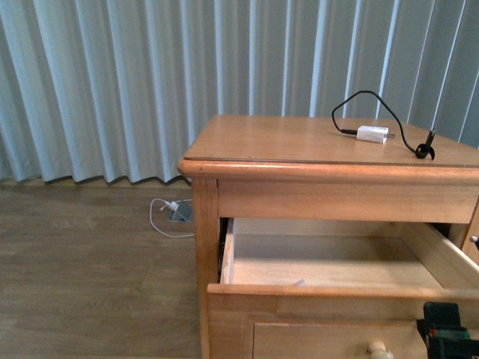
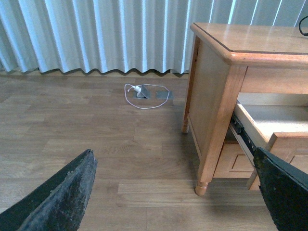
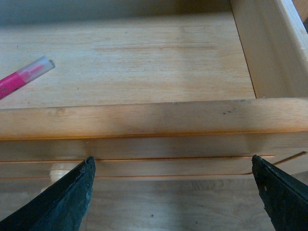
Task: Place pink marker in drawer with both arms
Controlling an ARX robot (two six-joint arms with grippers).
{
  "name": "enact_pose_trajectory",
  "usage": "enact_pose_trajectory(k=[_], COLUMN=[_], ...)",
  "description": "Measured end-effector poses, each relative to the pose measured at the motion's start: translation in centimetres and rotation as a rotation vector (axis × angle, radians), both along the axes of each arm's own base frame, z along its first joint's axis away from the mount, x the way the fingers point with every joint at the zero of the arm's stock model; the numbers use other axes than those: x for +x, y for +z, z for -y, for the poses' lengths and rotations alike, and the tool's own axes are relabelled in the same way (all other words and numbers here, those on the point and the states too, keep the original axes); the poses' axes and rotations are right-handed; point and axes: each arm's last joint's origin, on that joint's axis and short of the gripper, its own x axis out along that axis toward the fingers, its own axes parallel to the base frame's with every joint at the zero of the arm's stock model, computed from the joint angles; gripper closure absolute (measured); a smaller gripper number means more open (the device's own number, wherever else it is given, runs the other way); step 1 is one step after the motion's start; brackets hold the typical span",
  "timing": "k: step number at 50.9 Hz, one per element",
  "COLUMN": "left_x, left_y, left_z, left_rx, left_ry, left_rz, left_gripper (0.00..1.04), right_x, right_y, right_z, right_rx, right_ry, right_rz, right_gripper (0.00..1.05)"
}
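Pink marker (image 3: pixel 21 77) lies flat on the pale bottom of the open drawer (image 3: pixel 144 118), apart from both tools. Only the right wrist view shows it plainly, while the front view adds a white charger (image 1: pixel 372 134) on the nightstand (image 1: pixel 206 224). The right tool (image 3: pixel 173 159) hangs just outside the drawer front near its knob (image 3: pixel 60 169), its 2 fingers spread wide and holding nothing; the left tool (image 2: pixel 173 153) is poised over the wooden floor (image 2: pixel 96 125) beside the nightstand, equally wide and empty.

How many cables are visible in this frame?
2. A black cable lies on the nightstand top by the white charger; a white cable lies on the floor near the curtain. Others may be hidden.
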Motion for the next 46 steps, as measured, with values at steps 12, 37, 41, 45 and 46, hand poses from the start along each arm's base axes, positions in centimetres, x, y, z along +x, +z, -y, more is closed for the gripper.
enact_pose_trajectory(k=[12,37,41,45,46], left_x=[0.0,0.0,0.0,0.0,0.0], left_y=[0.0,0.0,0.0,0.0,0.0], left_z=[0.0,0.0,0.0,0.0,0.0], left_rx=[0.000,0.000,0.000,0.000,0.000], left_ry=[0.000,0.000,0.000,0.000,0.000], left_rz=[0.000,0.000,0.000,0.000,0.000], left_gripper=[0.06,0.06,0.06,0.06,0.06], right_x=[3.4,11.7,12.4,12.8,12.9], right_y=[-1.2,-1.6,-1.7,-1.7,-1.7], right_z=[-0.7,-1.6,-1.7,-1.6,-1.6], right_rx=[-0.003,0.006,0.003,-0.005,-0.006], right_ry=[-0.030,-0.076,-0.084,-0.096,-0.098], right_rz=[0.083,0.187,0.197,0.207,0.209], right_gripper=[0.08,0.08,0.08,0.08,0.08])
